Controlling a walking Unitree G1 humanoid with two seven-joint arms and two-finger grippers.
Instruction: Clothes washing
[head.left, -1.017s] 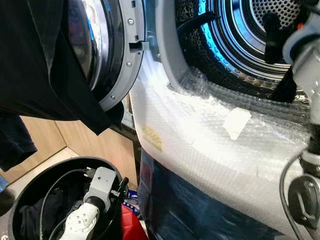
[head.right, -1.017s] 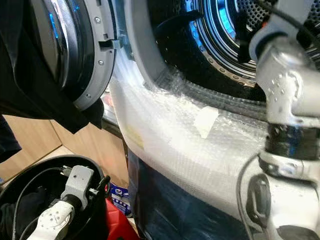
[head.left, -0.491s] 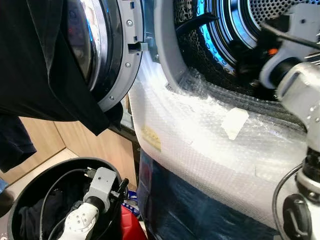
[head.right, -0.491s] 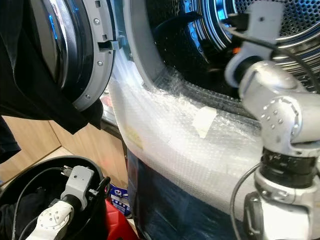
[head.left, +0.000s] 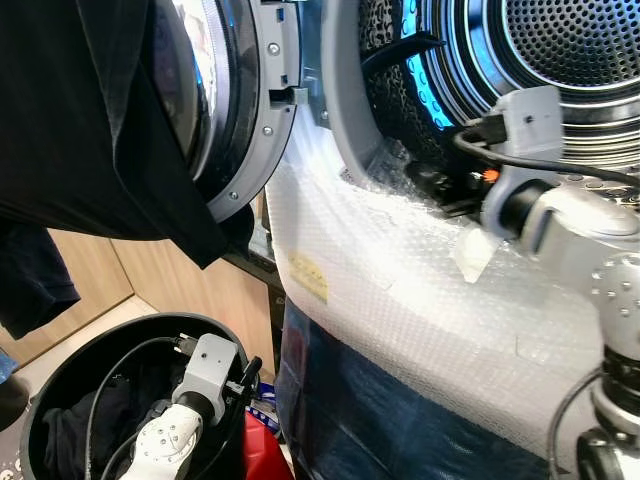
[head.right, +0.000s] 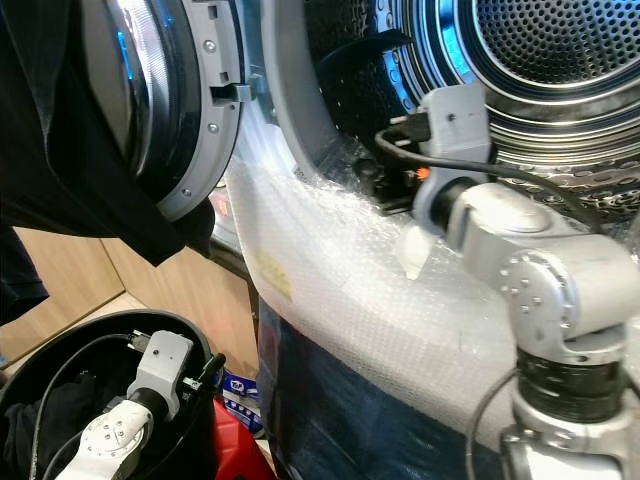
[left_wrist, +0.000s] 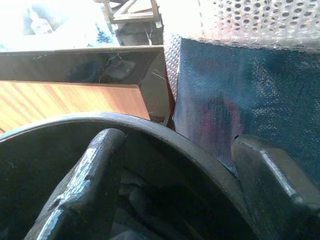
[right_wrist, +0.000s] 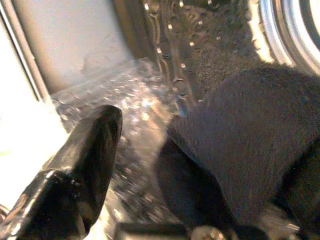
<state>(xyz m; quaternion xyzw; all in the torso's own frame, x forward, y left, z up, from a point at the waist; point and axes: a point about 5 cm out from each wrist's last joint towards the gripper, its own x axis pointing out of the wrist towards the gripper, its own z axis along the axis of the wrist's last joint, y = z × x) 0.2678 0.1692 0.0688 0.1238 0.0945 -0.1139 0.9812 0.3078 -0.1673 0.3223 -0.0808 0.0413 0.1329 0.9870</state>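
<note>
Risk sits at the washer's drum mouth (head.left: 400, 150), where the right tool (right_wrist: 145, 165), fingers spread beside a dark garment (right_wrist: 240, 145), could drag it out over the bubble wrap (head.left: 400, 270) (the left tool (left_wrist: 175, 190) hangs spread over the laundry basket (head.left: 60, 385)).
</note>
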